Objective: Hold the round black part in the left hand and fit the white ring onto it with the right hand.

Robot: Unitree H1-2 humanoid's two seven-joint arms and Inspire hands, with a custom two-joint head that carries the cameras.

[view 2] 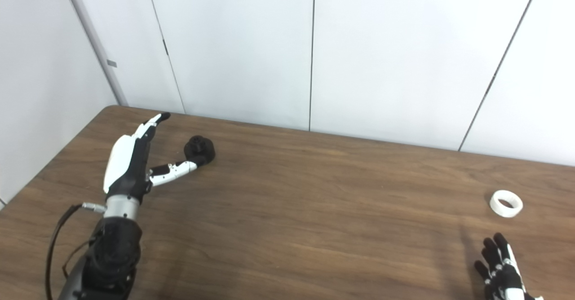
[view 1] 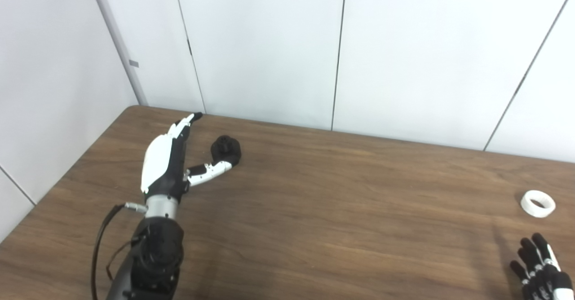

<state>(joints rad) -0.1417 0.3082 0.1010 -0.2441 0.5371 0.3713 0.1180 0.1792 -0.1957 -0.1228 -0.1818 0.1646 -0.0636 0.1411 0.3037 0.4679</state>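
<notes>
Left eye view and right eye view both look down on a brown wood-grain counter (view 1: 314, 210) that fills the lower half of the scene, backed by white wall panels (view 1: 269, 44) with thin dark seams. Next in size is the left arm, dark and jointed with a loose cable at its side, rising from the bottom edge on the left. Its left hand (view 1: 168, 163) lies over the far left part of the counter, spread and holding nothing: the fingers (view 1: 184, 125) stretch straight toward the wall, while the thumb juts out to the side, its tip touching or just short of the round black part (view 1: 227, 149). That part sits on the counter near the back left, not lifted. At the bottom right corner only the fingers of the right hand (view 1: 539, 268) show, spread apart and empty, hovering low over the counter. Smallest, the white ring (view 1: 537, 203) lies flat on the counter near the right edge, just beyond the right hand and apart from it.
</notes>
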